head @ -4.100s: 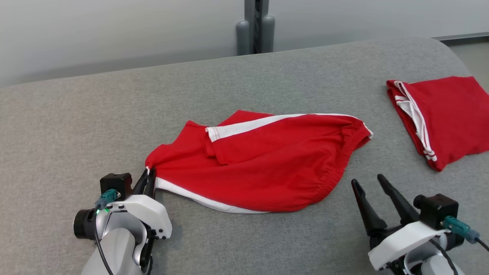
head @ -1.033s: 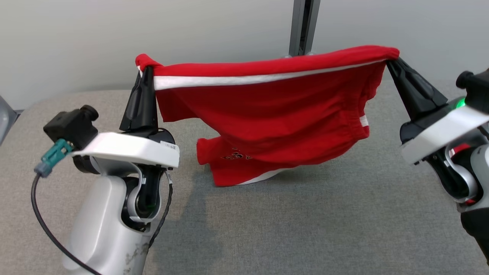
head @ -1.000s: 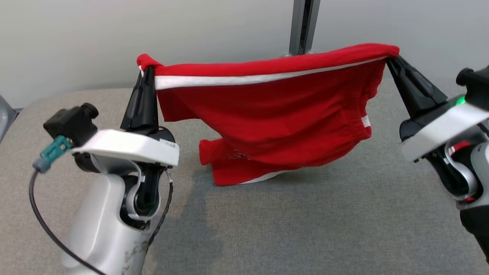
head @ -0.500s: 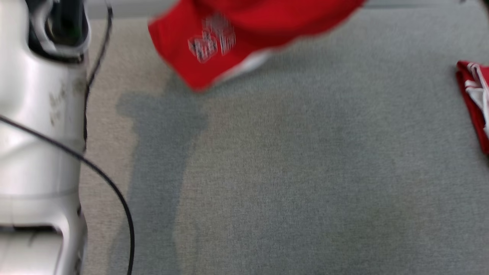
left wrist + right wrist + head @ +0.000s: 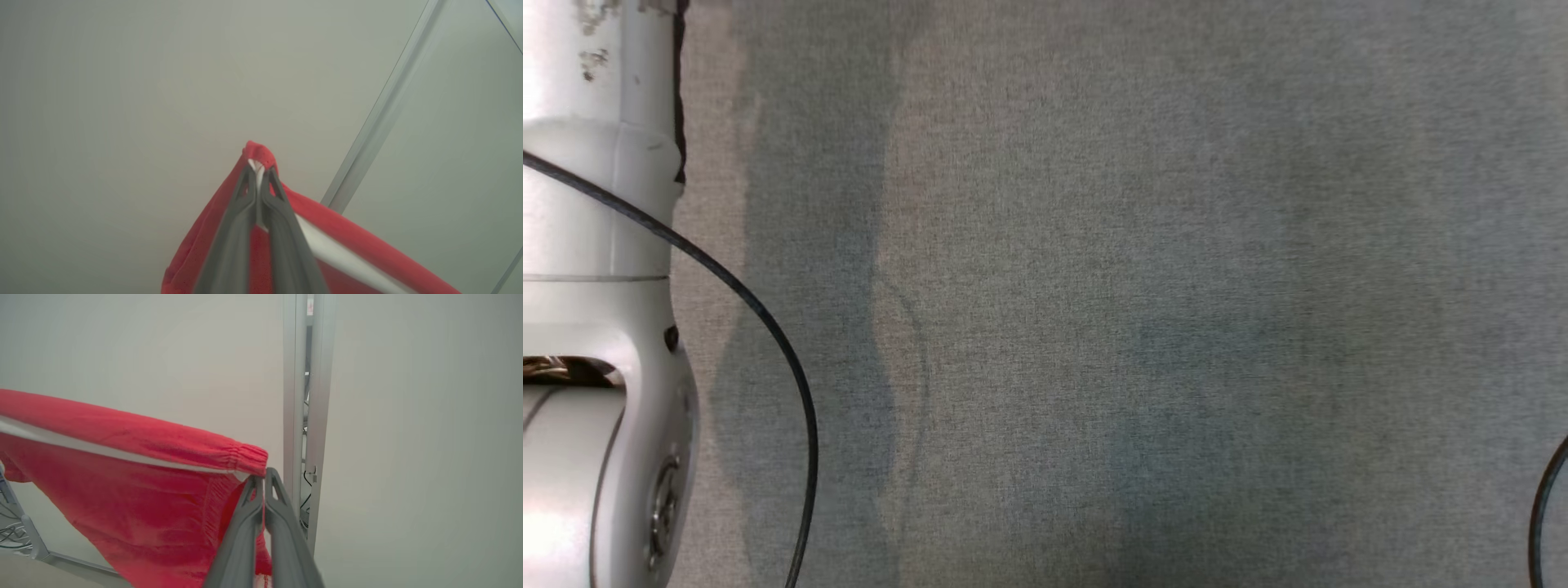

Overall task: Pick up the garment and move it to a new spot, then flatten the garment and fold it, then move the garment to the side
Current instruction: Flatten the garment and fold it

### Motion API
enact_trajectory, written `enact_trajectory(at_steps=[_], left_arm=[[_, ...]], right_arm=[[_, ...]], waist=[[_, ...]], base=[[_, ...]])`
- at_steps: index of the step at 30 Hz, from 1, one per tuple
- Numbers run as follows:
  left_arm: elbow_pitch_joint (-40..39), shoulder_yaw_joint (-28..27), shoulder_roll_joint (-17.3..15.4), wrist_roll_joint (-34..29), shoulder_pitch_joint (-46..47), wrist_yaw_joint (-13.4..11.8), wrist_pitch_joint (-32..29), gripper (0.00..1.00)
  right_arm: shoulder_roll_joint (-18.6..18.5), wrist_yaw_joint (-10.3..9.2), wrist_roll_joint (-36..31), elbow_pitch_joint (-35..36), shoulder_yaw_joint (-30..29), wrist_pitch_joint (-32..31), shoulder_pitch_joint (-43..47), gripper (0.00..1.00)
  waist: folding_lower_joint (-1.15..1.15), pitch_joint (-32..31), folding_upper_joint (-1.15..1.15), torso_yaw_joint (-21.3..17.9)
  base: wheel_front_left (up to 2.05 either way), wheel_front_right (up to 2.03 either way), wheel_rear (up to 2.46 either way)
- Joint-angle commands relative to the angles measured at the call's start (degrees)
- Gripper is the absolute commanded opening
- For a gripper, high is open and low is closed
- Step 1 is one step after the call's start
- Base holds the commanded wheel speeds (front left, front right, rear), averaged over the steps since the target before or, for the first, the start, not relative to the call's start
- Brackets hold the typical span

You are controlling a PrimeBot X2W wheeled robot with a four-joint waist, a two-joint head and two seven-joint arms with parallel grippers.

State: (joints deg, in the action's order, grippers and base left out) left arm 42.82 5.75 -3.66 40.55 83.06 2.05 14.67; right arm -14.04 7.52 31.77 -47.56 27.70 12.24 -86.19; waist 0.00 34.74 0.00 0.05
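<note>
Between two pairs of fingers, before a pale wall (image 5: 122,102), hangs the red cloth garment (image 5: 143,486) with a white stripe. The left fingers (image 5: 237,220) are closed on one bunched corner, the right fingers (image 5: 245,526) on its elasticated edge. At the grey fabric surface's (image 5: 1143,286) left edge stand a pale left forearm (image 5: 596,245) and a black cable (image 5: 760,310).

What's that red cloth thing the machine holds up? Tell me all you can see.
The red fabric shorts with a white side stripe look like soft knit with a gathered elastic waistband. They hang in the air before a pale wall, held at two ends: the left tool is shut on a bunched corner by the stripe, the right tool on the waistband's end.
</note>
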Motion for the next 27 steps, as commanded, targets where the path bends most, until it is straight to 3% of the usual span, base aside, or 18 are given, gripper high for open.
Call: enact_trajectory(at_steps=[1, 12, 27], left_arm=[[0.22, -0.40, -0.49, 0.22, -0.42, 0.26, 0.27, 0.00], [4.17, -2.22, 0.41, -1.19, -10.01, 2.87, 0.59, 0.00], [9.38, 2.60, 0.44, -3.30, -27.60, 4.28, 0.54, 0.00]], right_arm=[[-0.44, -0.05, 0.04, -0.52, 0.11, 0.55, 0.72, 0.00], [-1.40, -0.09, 7.68, -6.90, 8.15, 2.14, 8.13, 0.00], [-7.60, -0.10, 22.35, 0.93, 22.44, -5.11, 24.11, 0.00]], waist=[[0.00, 1.81, 0.00, 0.40], [0.00, 3.12, 0.00, 2.47], [0.00, -8.57, 0.00, 2.42]], base=[[0.00, 0.00, 0.00], [0.00, 0.00, 0.00], [0.00, 0.00, 0.00]])
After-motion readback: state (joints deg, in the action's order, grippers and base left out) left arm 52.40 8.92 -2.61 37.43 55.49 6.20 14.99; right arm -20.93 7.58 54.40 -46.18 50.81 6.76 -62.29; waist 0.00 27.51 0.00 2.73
